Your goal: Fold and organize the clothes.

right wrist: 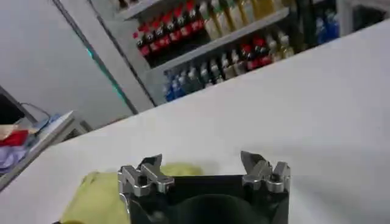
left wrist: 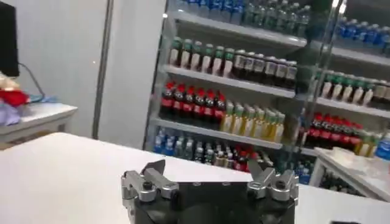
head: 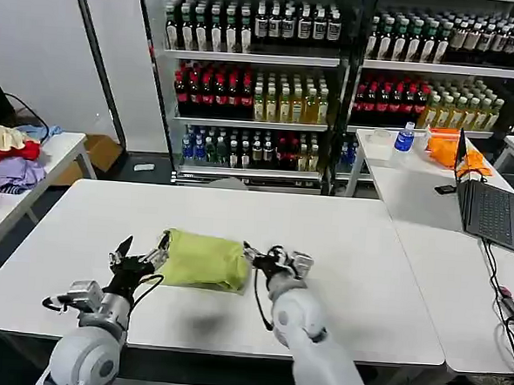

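Head view: lime T-shirt [head: 202,260] lies folded into a compact bundle on the white table [head: 349,250], near-centre, between the two grippers. Left gripper [head: 139,257] sits just left of the bundle, jaws spread wide, nothing held; one fingertip overlaps the cloth's left edge in view, but is well above it. Right gripper [head: 267,257] sits just right of the bundle, fingers close to the cloth's right edge, jaws also wide, nothing held. Left wrist view: left gripper [left wrist: 209,172] with both fingers well apart over bare tabletop, drink shelves [left wrist: 244,103] far behind. Right wrist view: right gripper [right wrist: 203,165] with fingers well apart; T-shirt [right wrist: 97,193] shows beside and partly behind one finger. Other items in head view: second table on the right w/ laptop [head: 493,210] and orange cloth [head: 447,148]; side table far left w/ pile of red, lilac and cream garments [head: 10,156]; bottle shelves [head: 255,79] along the far wall.
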Robot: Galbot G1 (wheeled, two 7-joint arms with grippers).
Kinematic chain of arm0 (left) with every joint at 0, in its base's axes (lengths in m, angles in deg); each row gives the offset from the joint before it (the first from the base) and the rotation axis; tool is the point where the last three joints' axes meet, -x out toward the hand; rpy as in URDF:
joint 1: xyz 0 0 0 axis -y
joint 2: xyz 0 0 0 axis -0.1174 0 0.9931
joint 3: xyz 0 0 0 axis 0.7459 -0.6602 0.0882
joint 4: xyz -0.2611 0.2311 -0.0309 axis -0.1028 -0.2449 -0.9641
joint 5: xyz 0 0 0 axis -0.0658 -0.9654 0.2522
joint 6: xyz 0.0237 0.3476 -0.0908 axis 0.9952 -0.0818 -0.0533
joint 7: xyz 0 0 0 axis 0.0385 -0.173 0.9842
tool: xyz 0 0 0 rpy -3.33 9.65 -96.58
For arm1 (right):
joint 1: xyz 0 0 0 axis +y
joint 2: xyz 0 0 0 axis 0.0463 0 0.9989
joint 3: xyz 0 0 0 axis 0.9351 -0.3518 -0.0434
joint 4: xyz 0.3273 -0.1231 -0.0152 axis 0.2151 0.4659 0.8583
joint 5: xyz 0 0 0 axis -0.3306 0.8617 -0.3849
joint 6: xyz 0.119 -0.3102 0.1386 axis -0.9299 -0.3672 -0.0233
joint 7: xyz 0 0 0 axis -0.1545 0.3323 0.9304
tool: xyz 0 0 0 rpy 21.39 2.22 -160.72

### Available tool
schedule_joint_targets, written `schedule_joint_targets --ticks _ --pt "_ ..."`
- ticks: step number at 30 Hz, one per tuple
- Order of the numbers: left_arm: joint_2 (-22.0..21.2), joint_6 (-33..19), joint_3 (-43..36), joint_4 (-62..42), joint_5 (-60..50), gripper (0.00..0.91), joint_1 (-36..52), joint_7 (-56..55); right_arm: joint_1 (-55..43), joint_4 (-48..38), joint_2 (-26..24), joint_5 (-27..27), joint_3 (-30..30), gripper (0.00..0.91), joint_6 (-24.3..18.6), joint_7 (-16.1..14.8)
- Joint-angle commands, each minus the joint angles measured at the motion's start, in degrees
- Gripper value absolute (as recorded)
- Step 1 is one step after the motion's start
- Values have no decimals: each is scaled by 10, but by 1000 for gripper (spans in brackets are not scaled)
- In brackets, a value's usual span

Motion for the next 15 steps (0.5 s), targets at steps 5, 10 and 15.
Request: schedule_joint_targets --ticks 5,10,15 --pt "11 -11 46 19 4 907 -45 2 -62 -143 66 -20 -31 584 -8 62" --pt "8 -11 44 22 2 907 -48 2 -60 -142 66 -20 -29 0 -21 65" --pt "10 -11 44 21 1 907 -50 3 -60 -143 66 -20 -25 0 -22 63"
